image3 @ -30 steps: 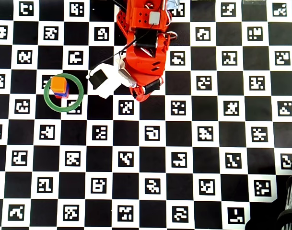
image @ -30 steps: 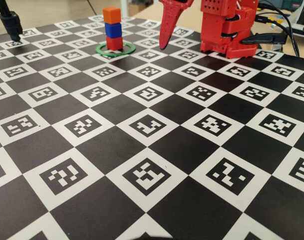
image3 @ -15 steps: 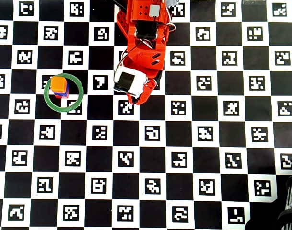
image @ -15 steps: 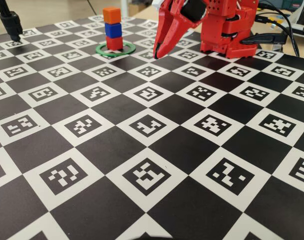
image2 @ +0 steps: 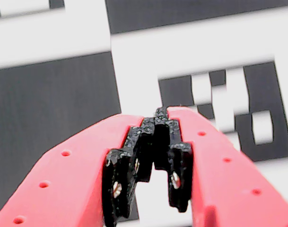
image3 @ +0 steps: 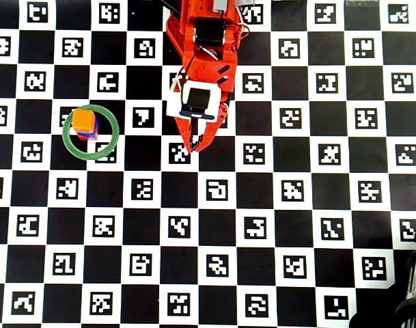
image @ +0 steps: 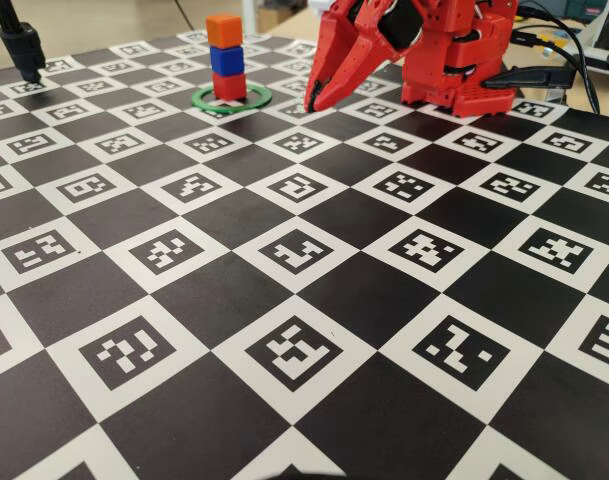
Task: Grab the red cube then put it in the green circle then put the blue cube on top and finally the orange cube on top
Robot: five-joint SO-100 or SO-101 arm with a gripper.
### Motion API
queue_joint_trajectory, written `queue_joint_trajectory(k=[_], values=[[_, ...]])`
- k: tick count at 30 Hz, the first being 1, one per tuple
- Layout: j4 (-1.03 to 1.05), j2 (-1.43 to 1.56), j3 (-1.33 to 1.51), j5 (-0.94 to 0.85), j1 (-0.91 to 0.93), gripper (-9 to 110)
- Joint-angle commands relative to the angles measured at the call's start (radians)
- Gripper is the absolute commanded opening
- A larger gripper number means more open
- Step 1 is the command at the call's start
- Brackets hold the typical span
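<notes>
A stack of three cubes stands inside the green circle [image: 254, 97] [image3: 112, 140]: the red cube [image: 229, 86] at the bottom, the blue cube [image: 226, 61] on it, the orange cube [image: 223, 30] [image3: 85, 120] on top. From overhead only the orange top and slivers of blue [image3: 90, 135] and red show. My gripper [image: 312, 104] [image3: 194, 149] [image2: 160, 112] is shut and holds nothing. It points down at the board to the right of the stack, well apart from it. In the wrist view the red fingers meet at their black tips over a white square.
The black and white marker board [image: 304, 300] fills the table. The red arm base [image: 454, 60] stands at the back, with cables [image: 554, 60] to its right. A black stand [image: 22, 45] rises at the far left corner.
The gripper has turned at about the same spot, its tips still pointing down at the board. The stack has not moved.
</notes>
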Motion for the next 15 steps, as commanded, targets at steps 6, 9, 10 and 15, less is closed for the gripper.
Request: queue_joint_trajectory(k=[6, 9, 10, 15], values=[[0.285, 0.112, 0.049, -0.035, 0.002, -6], [0.374, 0.166, 0.049, -0.032, 0.008, -6], [0.399, 0.179, 0.049, -0.028, 0.008, -6], [0.476, 0.227, 0.051, -0.029, -0.002, -6]])
